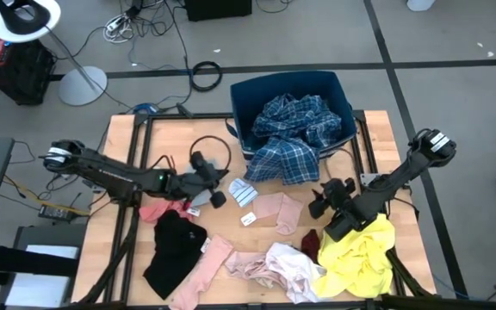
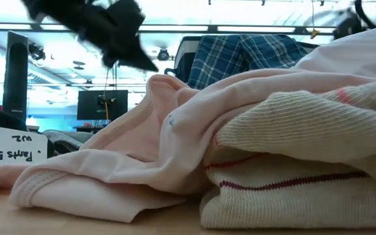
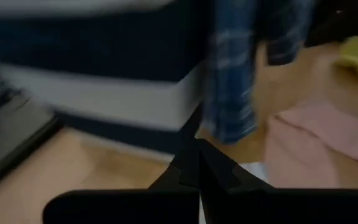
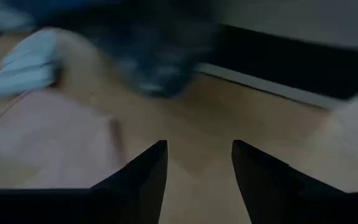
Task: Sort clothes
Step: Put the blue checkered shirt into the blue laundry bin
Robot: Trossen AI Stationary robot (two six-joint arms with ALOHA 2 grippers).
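Right hand (image 1: 319, 205) hangs just off the plaid shirt's lower right corner, fingers (image 4: 143, 177) parted with bare wood between them, holding nothing. Left hand (image 1: 216, 195) sits below the bin's left front corner, fingers (image 3: 194, 165) pressed shut to one point, nothing in them. Navy fabric bin (image 1: 241, 96) with a white stripe stands at the table's (image 1: 119, 142) far edge, boxy and soft-walled. Blue plaid shirt (image 1: 295, 138) is crumpled woven cloth, long axis running from inside the bin over its front wall down onto the table, loose end pointing toward the near edge. All else placed from the bin: pale pink piece (image 1: 281, 209) in front of it, flat, roughly rectangular, long axis across the table. Salmon red scrap (image 1: 158, 211) toward the front left, bunched. Black garment (image 1: 172, 251) farther front left, limp, long axis toward the near edge. Pale pink long piece (image 1: 201, 272) beside the black one, same run, slightly tilted. White ribbed knit (image 1: 293, 269) at the near edge, heaped; low view shows its thin red stripes. Bright yellow garment (image 1: 362, 255) front right, rumpled heap, touching the right arm. Small maroon bit (image 1: 310, 240) between the pink piece and the yellow heap.
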